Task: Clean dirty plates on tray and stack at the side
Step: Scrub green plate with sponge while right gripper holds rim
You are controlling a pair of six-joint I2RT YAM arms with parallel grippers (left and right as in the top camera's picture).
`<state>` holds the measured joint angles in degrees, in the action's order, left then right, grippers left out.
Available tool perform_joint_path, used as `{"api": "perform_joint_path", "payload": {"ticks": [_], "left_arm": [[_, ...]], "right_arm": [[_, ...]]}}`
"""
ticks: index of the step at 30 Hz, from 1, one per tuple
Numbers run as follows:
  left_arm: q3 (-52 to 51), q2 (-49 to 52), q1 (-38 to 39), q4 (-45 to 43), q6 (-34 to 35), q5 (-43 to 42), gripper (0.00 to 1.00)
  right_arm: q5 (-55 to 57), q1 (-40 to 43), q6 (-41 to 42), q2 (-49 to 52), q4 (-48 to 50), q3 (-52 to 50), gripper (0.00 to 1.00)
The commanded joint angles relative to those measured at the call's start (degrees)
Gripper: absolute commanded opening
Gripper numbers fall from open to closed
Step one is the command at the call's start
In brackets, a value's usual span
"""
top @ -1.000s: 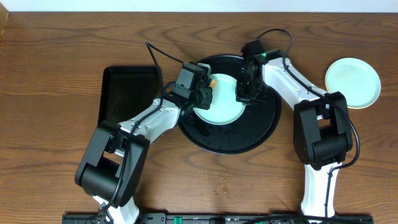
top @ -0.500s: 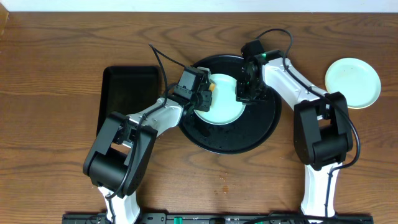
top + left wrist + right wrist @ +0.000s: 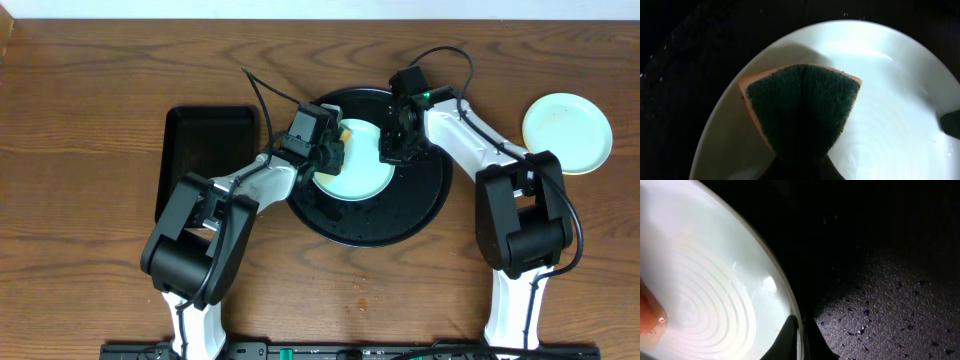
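A pale mint plate point(image 3: 358, 170) lies on the round black tray point(image 3: 385, 222). My left gripper point(image 3: 333, 150) is shut on an orange sponge with a dark green scrub face point(image 3: 801, 107), pressed on the plate's left part point(image 3: 890, 110). My right gripper point(image 3: 391, 150) is shut on the plate's right rim, one finger inside and one outside point(image 3: 801, 339). The plate's ringed surface point(image 3: 705, 280) and the wet speckled tray point(image 3: 885, 290) show in the right wrist view. A second pale plate point(image 3: 567, 132) lies on the bare wood at the right. A third plate is not in view.
A smaller rectangular black tray point(image 3: 205, 160) sits left of the round tray, under my left arm. Dark wood tabletop point(image 3: 90, 120) runs all around. A black rail lies along the front edge point(image 3: 300, 352).
My left arm has swung its elbow to the right and the sponge has shifted slightly across the plate's left part. My right gripper has stayed on the rim.
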<state>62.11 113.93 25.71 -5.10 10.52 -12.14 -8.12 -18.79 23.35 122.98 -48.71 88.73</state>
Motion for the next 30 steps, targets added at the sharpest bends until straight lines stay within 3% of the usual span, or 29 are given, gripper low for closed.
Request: {"api": "perform_joint_path", "payload": {"ticks": [1, 21, 30], "left_arm": [[-1.01, 4.17, -0.24, 0.70, 0.09, 0.98, 0.08], [-1.01, 6.75, -1.27, -11.13, -0.13, 6.38, 0.07], [-1.01, 6.75, -0.72, -1.81, 3.45, 0.92, 0.08]], "right_arm": [[3.17, -0.07, -0.26, 1.92, 0.76, -1.86, 0.01], [3.17, -1.51, -0.24, 1.92, 1.07, -1.86, 0.01], [3.17, -1.51, -0.24, 1.92, 1.07, -1.86, 0.01]]}}
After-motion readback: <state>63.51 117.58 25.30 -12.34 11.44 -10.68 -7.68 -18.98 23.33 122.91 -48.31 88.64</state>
